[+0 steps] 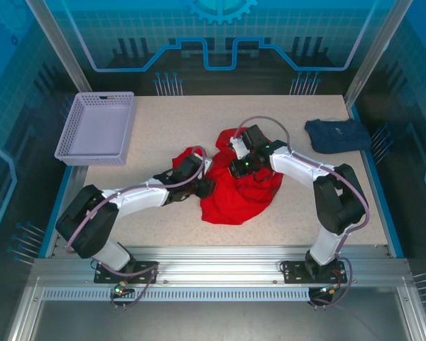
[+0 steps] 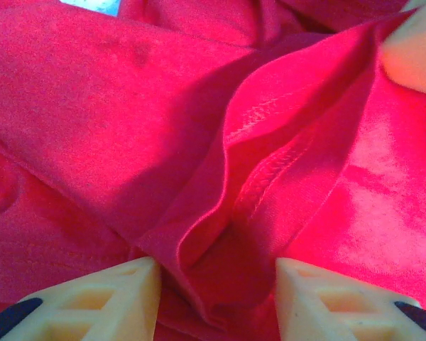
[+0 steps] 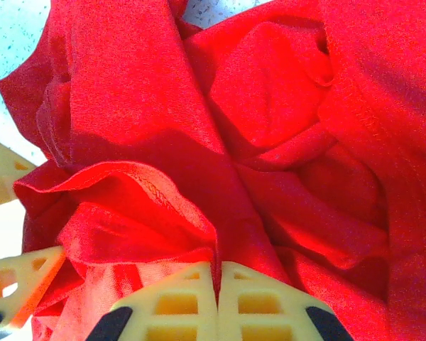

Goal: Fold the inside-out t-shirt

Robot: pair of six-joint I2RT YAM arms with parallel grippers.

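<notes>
Speckled beige tabletop (image 1: 184, 121) is carrying the crumpled bright red cloth t-shirt (image 1: 234, 195) at its middle. Left gripper (image 2: 216, 277) is gaping astride a hem fold (image 2: 227, 206) directly ahead; right gripper (image 3: 216, 273) is pinching the cloth tightly.

The top camera looks down over the whole bench (image 1: 199, 121) from its near side, while both wrist cameras sit close against the same shirt (image 1: 234, 199).

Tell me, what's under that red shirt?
The speckled table shows around the shirt; crumpled cloth hides anything beneath. The right gripper pinches a fold; the left gripper, open, straddles another.
</notes>
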